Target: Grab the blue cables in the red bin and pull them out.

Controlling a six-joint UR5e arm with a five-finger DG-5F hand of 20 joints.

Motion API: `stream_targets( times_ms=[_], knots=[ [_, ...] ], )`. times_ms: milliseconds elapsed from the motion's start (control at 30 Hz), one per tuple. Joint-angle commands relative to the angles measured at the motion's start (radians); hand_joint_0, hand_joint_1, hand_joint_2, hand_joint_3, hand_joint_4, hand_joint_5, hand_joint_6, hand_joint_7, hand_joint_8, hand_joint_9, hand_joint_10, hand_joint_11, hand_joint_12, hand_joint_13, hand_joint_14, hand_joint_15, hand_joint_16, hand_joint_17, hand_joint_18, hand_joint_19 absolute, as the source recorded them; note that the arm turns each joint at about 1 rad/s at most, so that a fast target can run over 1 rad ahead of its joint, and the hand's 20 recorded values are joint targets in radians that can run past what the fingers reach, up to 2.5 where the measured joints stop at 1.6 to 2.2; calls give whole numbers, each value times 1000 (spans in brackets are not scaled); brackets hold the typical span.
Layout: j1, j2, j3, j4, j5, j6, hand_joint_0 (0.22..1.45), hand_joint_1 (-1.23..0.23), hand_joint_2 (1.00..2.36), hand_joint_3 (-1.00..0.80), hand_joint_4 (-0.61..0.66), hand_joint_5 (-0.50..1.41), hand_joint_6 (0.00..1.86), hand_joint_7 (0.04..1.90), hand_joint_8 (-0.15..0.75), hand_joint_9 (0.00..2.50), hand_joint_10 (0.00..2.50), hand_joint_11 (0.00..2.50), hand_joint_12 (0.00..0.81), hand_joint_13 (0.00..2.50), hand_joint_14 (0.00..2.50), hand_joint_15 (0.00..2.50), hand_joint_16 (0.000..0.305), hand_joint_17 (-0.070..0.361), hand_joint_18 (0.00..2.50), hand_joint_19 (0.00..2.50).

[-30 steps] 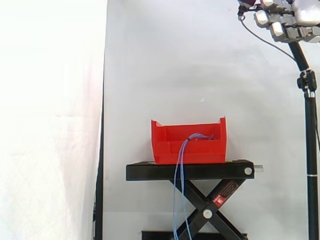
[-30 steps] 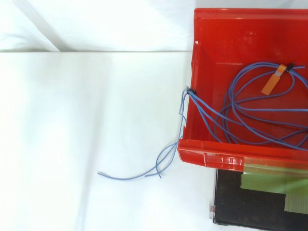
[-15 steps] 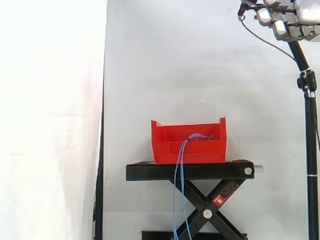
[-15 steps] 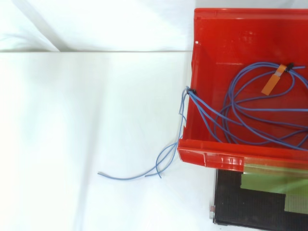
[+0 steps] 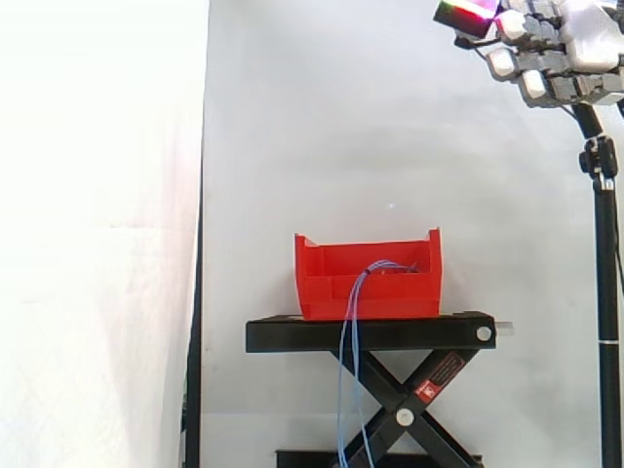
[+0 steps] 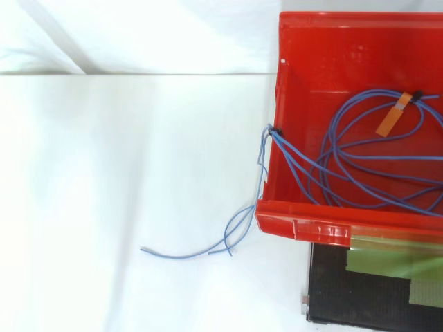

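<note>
Blue cables (image 6: 280, 142) lie as thin, loosely coiled strands in the red bin (image 6: 304, 227), which fills the 2 to 3 o'clock part of the top view. Their loops overlap across the bin floor, and an orange tag (image 6: 391, 116) is fixed to one loop toward 2 o'clock. At the bin's 9 o'clock wall several strands are gathered by a small black tie (image 6: 275, 129) and pass over the rim. Outside, they drop toward 7 o'clock and end as loose tips (image 6: 187, 254) on the white cloth (image 6: 124, 173).

In the side view the same cables (image 5: 351, 331) come out over the front wall of the bin (image 5: 400, 297) and hang straight down toward 6 o'clock. They cross the top plate of the black scissor-lift stand (image 5: 409, 334) that carries the bin and run off the lower edge, so their ends are cut off there.

The coils also run off the 3 o'clock edge of the top view, so how far they reach inside the bin cannot be seen. How many separate cables make up the bundle is hard to tell.

The hand (image 5: 565, 44) hangs at 1 o'clock in the side view, high above the bin and well apart from the cables, before the white curtain (image 5: 341, 127). The upper and right edges crop it, and I cannot tell whether it is open or closed.
</note>
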Motion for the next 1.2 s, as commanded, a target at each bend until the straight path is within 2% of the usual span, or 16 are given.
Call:
stream_targets(
  times_ms=[0, 500, 833, 1033, 1167],
  knots=[
    [0, -1, -1, 18, 1, 0, 826, -793, 1000, -1000, 209, 391, 5, 149, 278, 603, 6, 197, 322, 358, 11, 314, 43, 96, 312, 556],
    [2, -1, 1, 35, 3, 0, 826, -792, 1000, -1000, 209, 392, 5, 149, 279, 605, 6, 198, 323, 356, 11, 318, 43, 96, 313, 564],
    [16, -3, -1, 58, 6, -9, 826, -792, 1000, -1000, 210, 393, 5, 147, 280, 605, 7, 205, 323, 358, 12, 314, 43, 96, 313, 565],
    [17, -53, 1, 67, 9, -3, 827, -792, 1000, -1000, 212, 393, 5, 150, 280, 605, 6, 197, 323, 359, 11, 319, 43, 96, 314, 557],
    [19, -76, 1, 150, 9, 6, 827, -802, 1000, -1000, 201, 395, 7, 202, 279, 613, 9, 270, 323, 361, 11, 322, 43, 96, 316, 556]
  ],
)
